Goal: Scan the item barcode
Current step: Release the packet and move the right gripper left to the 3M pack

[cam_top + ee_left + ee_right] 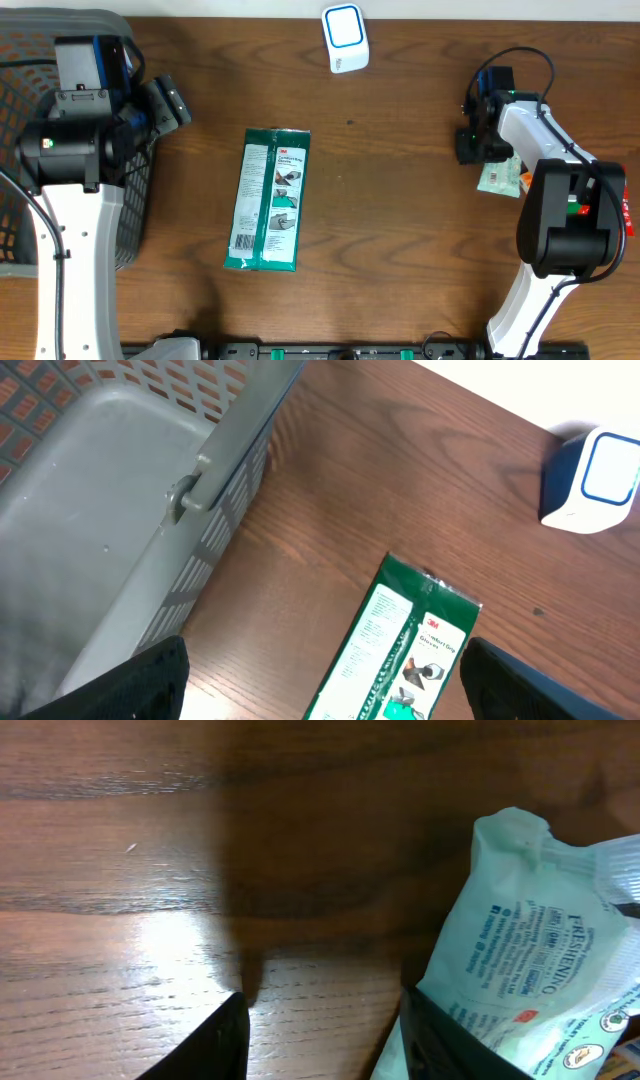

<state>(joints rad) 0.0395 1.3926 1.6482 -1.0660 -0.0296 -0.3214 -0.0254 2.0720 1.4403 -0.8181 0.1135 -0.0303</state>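
Two things we see: left end effector (165,103) spread wide by the basket (230,460); right end effector (322,1040) maybe spread too, beside a pale packet (530,950).

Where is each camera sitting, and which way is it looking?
Overhead: above the table, looking straight down at green packet, scanner and basket; left arm and right arm show.
Left wrist: on the left arm, tilted down at basket, green packet, scanner; left claw's fingers show.
Right wrist: low over the table, facing a pale packet; right claw's fingers show.
Shared: overhead and left wrist both see green packet, scanner, basket.
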